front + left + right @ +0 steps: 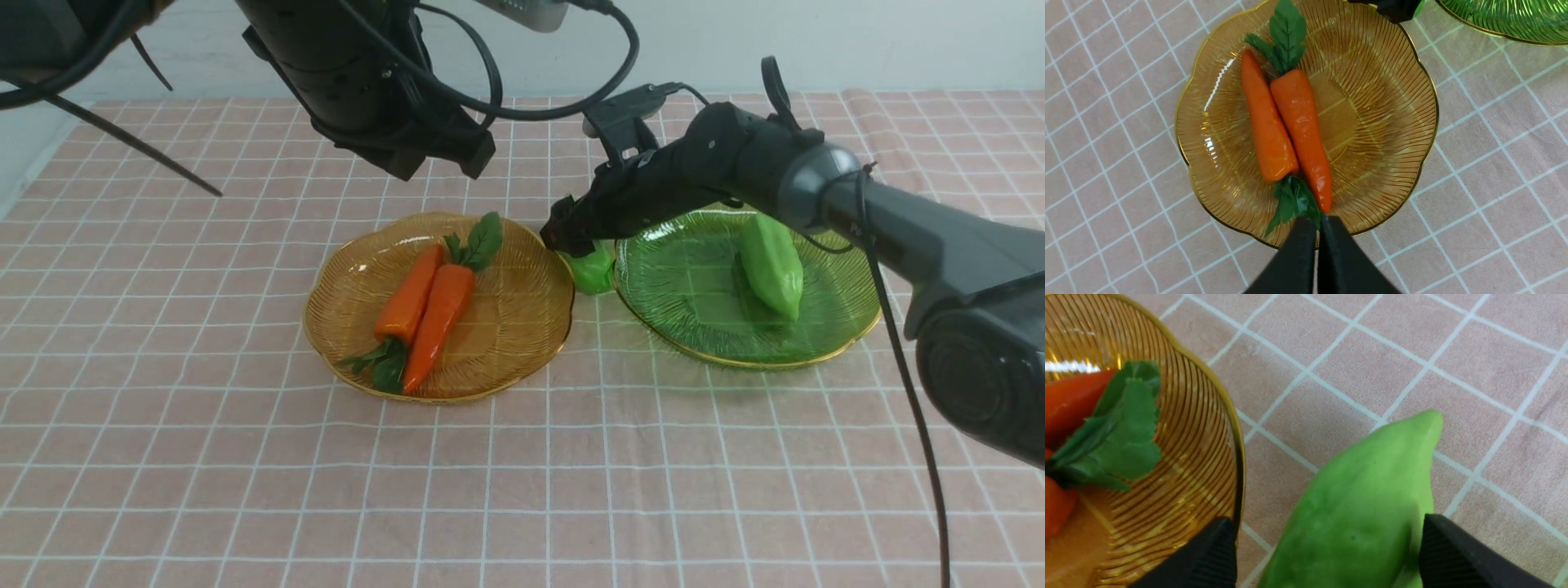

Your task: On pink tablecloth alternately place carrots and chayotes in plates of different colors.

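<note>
On the pink tablecloth (522, 490) stand an amber plate (522, 327) and a green plate (686, 302). Two carrots (408, 298) (445, 314) lie side by side, heads opposite, in the amber plate (1380, 102). One chayote (771, 265) lies in the green plate. A second chayote (589, 271) rests on the cloth between the plates. My right gripper (563, 241) is low over it, open, one finger on each side of this chayote (1363, 506), with a gap showing on one side. My left gripper (1318, 228) is shut and empty, held above the amber plate's rim (445, 163).
The cloth's far edge meets a pale wall behind the plates. The amber plate's rim (1237, 457) sits close beside the right gripper's finger (1208, 555). A thin dark rod (139, 147) slants over the cloth's back left corner.
</note>
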{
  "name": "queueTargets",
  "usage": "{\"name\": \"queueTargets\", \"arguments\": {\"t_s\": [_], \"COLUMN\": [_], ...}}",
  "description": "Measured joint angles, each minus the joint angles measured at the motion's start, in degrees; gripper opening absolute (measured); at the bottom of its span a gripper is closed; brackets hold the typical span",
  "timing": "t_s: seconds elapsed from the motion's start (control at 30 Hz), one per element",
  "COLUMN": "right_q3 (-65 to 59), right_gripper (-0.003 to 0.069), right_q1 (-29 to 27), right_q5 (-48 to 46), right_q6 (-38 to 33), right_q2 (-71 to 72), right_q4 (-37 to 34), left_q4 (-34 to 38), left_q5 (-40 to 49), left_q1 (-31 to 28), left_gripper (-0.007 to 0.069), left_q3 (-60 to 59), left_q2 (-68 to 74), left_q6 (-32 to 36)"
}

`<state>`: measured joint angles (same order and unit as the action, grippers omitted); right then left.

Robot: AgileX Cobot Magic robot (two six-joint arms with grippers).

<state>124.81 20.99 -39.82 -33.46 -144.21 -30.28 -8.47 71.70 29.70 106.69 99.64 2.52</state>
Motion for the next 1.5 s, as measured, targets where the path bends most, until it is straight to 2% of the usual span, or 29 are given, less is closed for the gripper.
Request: {"name": "queueTargets", "arguments": {"t_s": [0.7,1.13,1.5], "right_q3": [0.04,0.04,0.04], "right_gripper": [0.0545,0.0545,0.0545], "right_q1": [0.0,0.0,0.0], "right_q5": [-0.1,0.13,0.36], "right_q6": [-0.31,-3.69,-4.2], "right_q2": [1.23,0.72,-0.48], "right_q4": [1.92,4.09,-0.1], "left_q4": [-0.17,-0.17,1.87], "left_q5": [0.0,0.0,0.0], "left_q1": [0.0,0.0,0.0], "left_gripper": [-0.0003,-0.0003,-0.0003], "left_q3": [0.0,0.0,0.0], "left_q2": [0.0,0.0,0.0], "left_q6": [0.0,0.0,0.0]}}
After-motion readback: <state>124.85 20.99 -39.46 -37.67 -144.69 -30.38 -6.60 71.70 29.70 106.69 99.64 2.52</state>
